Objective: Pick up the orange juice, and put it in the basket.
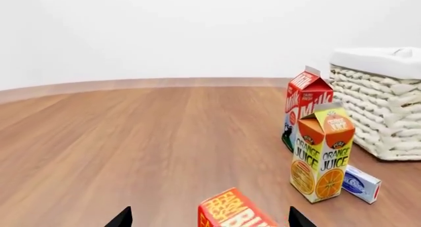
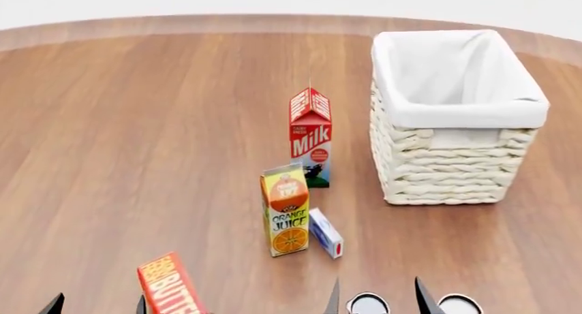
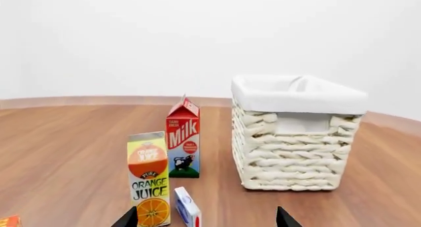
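Orange juice carton (image 2: 287, 210) could topple onto the small blue-and-white box (image 2: 325, 233) if your parted, empty right gripper (image 3: 205, 218) clips it.

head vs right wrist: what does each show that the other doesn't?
Head only: the basket's bare liner floor from above, and most of the red butter box. Right wrist only: the basket side-on. Both: orange juice, milk, small blue-white box, wooden table, the pale wall behind it.
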